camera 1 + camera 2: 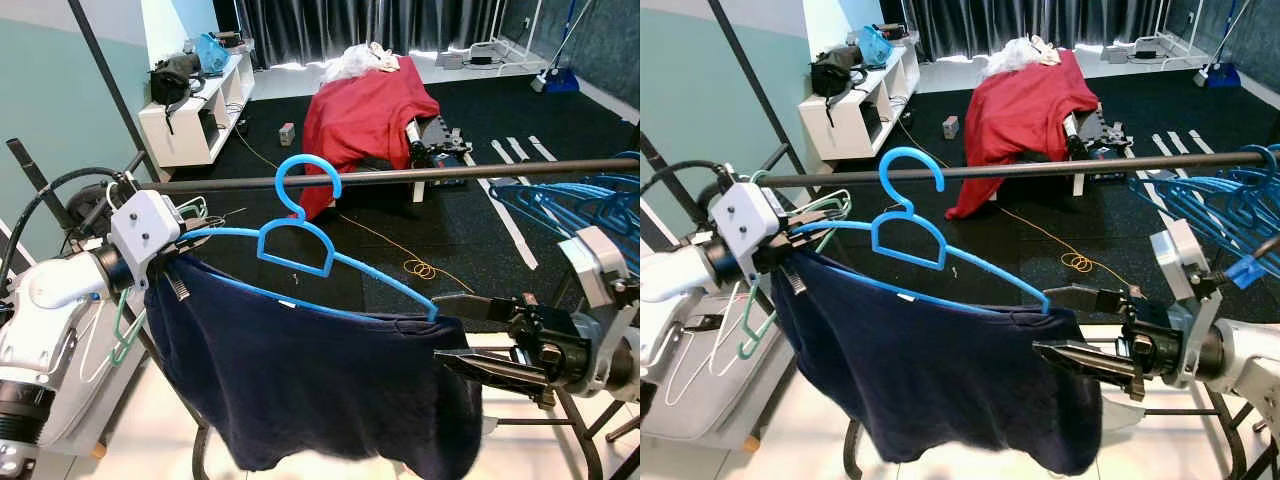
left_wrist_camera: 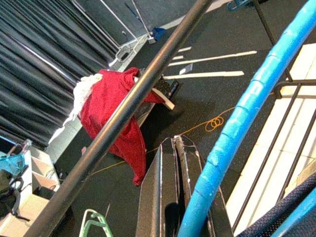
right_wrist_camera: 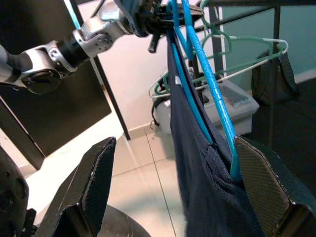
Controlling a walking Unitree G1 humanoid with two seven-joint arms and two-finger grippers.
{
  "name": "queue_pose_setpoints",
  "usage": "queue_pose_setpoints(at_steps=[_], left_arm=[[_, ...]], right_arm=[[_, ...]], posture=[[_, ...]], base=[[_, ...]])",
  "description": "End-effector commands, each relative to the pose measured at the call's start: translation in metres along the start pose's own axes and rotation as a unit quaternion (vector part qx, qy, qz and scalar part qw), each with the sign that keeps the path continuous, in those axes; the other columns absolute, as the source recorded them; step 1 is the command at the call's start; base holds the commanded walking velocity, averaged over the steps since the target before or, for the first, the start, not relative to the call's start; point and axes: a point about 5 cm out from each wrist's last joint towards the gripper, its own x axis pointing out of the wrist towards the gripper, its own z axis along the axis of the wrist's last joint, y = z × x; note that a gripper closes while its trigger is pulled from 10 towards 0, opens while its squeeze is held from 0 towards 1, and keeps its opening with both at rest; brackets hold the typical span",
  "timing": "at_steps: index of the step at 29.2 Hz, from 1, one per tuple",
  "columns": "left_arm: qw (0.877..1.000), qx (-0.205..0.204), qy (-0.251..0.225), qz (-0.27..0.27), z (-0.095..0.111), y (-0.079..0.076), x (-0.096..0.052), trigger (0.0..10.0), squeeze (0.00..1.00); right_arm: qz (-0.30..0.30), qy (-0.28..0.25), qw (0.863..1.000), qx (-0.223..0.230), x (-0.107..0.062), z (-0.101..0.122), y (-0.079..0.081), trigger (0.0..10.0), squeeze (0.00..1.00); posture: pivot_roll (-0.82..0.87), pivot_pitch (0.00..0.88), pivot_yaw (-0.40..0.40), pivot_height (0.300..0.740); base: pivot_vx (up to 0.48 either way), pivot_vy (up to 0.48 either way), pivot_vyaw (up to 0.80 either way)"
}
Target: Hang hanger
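hanger: a bright blue plastic clothes hanger [image 1: 300, 240] with a dark navy garment [image 1: 310, 385] draped over it; its hook curls up in front of the rail, and whether it rests on the rail cannot be told. the hanger tilts, its left end higher than its right.
rail: a long dark metal bar [image 1: 400, 175] runs across the scene just behind the hook.
left gripper: the left gripper [image 1: 195, 232] is clamped on the hanger's left end, its two black fingers [image 2: 165, 197] pressed together beside the blue bar in the left wrist view.
right gripper: the right gripper [image 1: 470, 335] sits at the hanger's lower right tip with its fingers [image 3: 91, 190] spread wide, the blue tip and navy cloth between them; contact cannot be told.
other hangers: a bunch of blue plastic hangers [image 1: 580, 200] hangs at the rail's right end; pale green wire hangers [image 1: 755, 320] hang near the left arm.
background: a red cloth [image 1: 365, 115] covers something on the dark floor; a white shelf unit [image 1: 195, 115] stands by the wall.
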Motion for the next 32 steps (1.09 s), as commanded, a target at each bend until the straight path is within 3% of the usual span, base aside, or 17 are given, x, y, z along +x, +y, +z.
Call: queue_pose_setpoints(at_steps=[1,7,12,15,20,21,22,25,26,27,28,32], left_arm=[[0.999,-0.002,-0.027,0.037,0.009,0.010,-0.004,10.0,0.00],[0.999,0.007,-0.024,0.032,0.012,0.011,-0.010,10.0,0.00],[0.999,0.007,-0.023,0.029,0.012,0.010,-0.011,10.0,0.00],[0.999,0.008,-0.024,0.033,0.013,0.012,-0.013,10.0,0.00],[0.999,0.010,-0.028,0.036,0.014,0.014,-0.012,10.0,0.00],[0.999,0.011,-0.028,0.036,0.014,0.014,-0.011,10.0,0.00],[0.999,0.011,-0.029,0.036,0.015,0.014,-0.011,10.0,0.00],[0.999,0.012,-0.029,0.036,0.015,0.014,-0.011,10.0,0.00],[0.999,0.012,-0.028,0.037,0.015,0.015,-0.012,10.0,0.00],[0.999,0.012,-0.028,0.037,0.015,0.015,-0.012,10.0,0.00],[0.999,0.012,-0.028,0.038,0.015,0.015,-0.012,10.0,0.00],[0.999,0.012,-0.027,0.039,0.015,0.015,-0.013,10.0,0.00]], right_arm=[[-0.006,0.016,1.000,0.014,0.001,-0.007,-0.003,10.0,0.00],[-0.057,-0.063,0.996,-0.012,-0.021,0.019,-0.014,10.0,0.00],[-0.073,-0.063,0.995,-0.019,-0.027,0.022,-0.017,10.0,0.00],[-0.098,-0.030,0.994,-0.020,-0.034,0.015,-0.020,10.0,0.00],[-0.069,-0.004,0.998,0.003,-0.024,0.001,-0.014,9.9,0.00],[-0.051,-0.001,0.999,0.013,-0.019,-0.003,-0.011,9.2,0.00],[-0.037,-0.001,0.999,0.021,-0.016,-0.005,-0.009,4.9,0.00],[-0.030,-0.001,0.999,0.025,-0.015,-0.005,-0.009,4.6,0.00],[-0.027,-0.001,0.999,0.027,-0.015,-0.006,-0.008,2.2,0.00],[-0.027,-0.001,0.999,0.027,-0.015,-0.006,-0.008,2.2,0.00],[-0.027,-0.001,0.999,0.027,-0.015,-0.005,-0.009,0.0,0.00],[-0.031,-0.002,0.999,0.024,-0.016,-0.004,-0.011,0.0,0.00]], posture=[[-0.18,0.000,0.051,0.740],[-0.18,0.000,0.048,0.740],[-0.18,0.000,0.048,0.740],[-0.19,0.000,0.048,0.740],[-0.19,0.000,0.051,0.740],[-0.19,0.000,0.051,0.740],[-0.19,0.000,0.051,0.740],[-0.19,0.000,0.051,0.740],[-0.18,0.000,0.050,0.740],[-0.18,0.000,0.050,0.740],[-0.18,0.000,0.050,0.740],[-0.19,0.000,0.048,0.740]], base=[[0.000,0.000,0.00],[0.000,0.000,0.00],[0.000,0.000,0.00],[0.000,0.000,0.00],[0.000,0.000,0.00],[0.000,0.000,0.00],[0.000,0.000,0.00],[0.000,0.000,0.00],[0.000,0.000,0.00],[0.000,0.000,0.00],[0.000,0.000,0.00],[0.000,0.000,0.00]])
